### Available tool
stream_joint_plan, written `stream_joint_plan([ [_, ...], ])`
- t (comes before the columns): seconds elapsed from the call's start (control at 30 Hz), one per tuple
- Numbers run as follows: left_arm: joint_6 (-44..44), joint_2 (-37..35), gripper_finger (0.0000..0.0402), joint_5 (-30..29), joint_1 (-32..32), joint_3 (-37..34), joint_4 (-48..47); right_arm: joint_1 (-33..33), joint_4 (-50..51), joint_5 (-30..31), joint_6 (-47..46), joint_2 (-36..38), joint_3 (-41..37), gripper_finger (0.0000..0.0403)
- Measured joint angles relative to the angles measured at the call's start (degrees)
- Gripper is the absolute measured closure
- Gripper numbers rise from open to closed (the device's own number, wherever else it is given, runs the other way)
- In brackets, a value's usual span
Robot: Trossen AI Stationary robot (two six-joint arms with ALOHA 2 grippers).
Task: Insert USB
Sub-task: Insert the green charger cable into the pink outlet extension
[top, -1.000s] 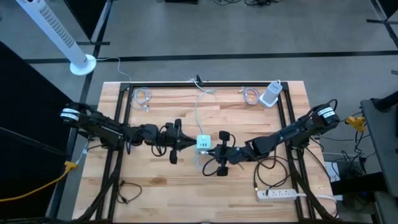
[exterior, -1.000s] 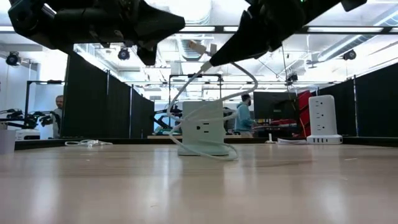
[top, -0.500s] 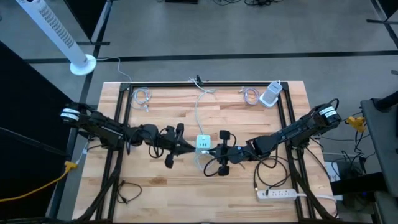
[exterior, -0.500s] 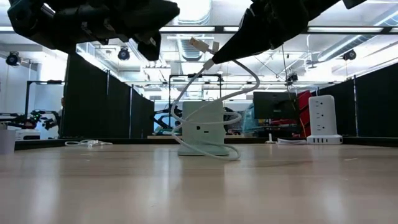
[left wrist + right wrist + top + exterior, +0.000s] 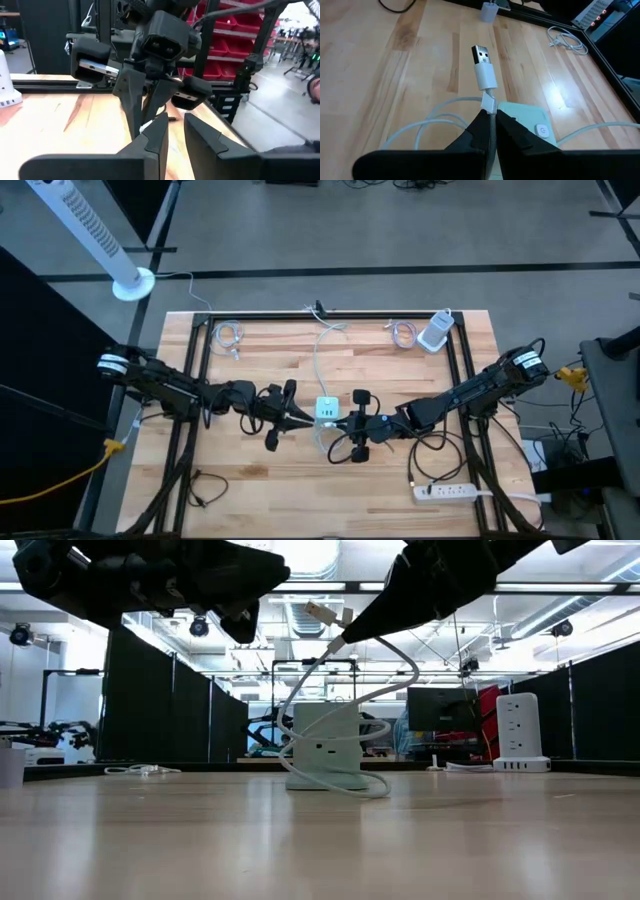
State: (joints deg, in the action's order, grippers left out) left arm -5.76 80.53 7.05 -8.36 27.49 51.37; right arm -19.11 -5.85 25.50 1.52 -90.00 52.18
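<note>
A white USB cable ends in a metal plug (image 5: 481, 54) that is held in the air above a pale cube charger (image 5: 327, 410) standing on the wooden table. The cube shows an outlet face in the low view (image 5: 325, 745). My right gripper (image 5: 490, 117) (image 5: 338, 423) is shut on the cable just behind the plug. My left gripper (image 5: 176, 131) (image 5: 293, 416) hovers level on the cube's left side, facing the right gripper. Its fingers stand slightly apart with nothing between them. My right gripper pinches the white cable at the strain relief (image 5: 488, 104) just behind the plug's white housing, between its two fingertips. The fingers come slanting down from the table's right and lie along the cable. The plug sticks out past the fingertips, clear of the cube; the cable (image 5: 385, 680) loops slack to the table.
A white tower power strip (image 5: 435, 330) and two coiled cables (image 5: 230, 335) (image 5: 404, 332) lie along the far edge. A flat power strip (image 5: 445, 491) sits near the right front, a black cable (image 5: 205, 488) at the left front. Bare wood lies in front of the cube.
My left gripper has turned a little at the wrist while staying beside the cube. My right gripper and the plug have kept still.
</note>
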Motion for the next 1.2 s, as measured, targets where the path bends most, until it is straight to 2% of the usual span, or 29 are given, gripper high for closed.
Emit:
stream_joint_plan([
  [0.2,14.51,0.8,0.0316,-1.54,-2.33,0.0,-1.17,0.02,-0.02,0.0,-1.75,0.0,0.0,0.0396],
  [0.33,27.5,2.31,0.0284,-10.72,-3.68,0.0,-4.09,0.02,-0.04,0.01,-2.95,0.0,0.0,0.0396],
  [0.47,28.76,3.48,0.0247,-19.33,-3.87,1.1,-3.98,0.02,-0.02,0.0,-4.03,0.0,0.0,0.0396],
  [0.67,32.82,3.67,0.0185,-19.59,-4.39,3.49,-4.67,0.02,-0.05,0.01,-4.46,0.0,0.0,0.0396],
  [0.8,33.79,4.51,0.0154,-18.63,-4.67,5.6,-10.16,0.02,0.02,0.02,-4.5,-0.07,0.0,0.0396],
  [1.0,34.74,8.75,0.0149,-18.49,-5.55,9.93,-11.53,0.02,0.01,0.04,-4.46,-0.11,0.01,0.0396],
  [1.2,35.95,11.1,0.0182,-18.51,-6.12,14.28,-16.94,0.02,0.58,0.02,-4.5,-0.13,0.02,0.0396],
])
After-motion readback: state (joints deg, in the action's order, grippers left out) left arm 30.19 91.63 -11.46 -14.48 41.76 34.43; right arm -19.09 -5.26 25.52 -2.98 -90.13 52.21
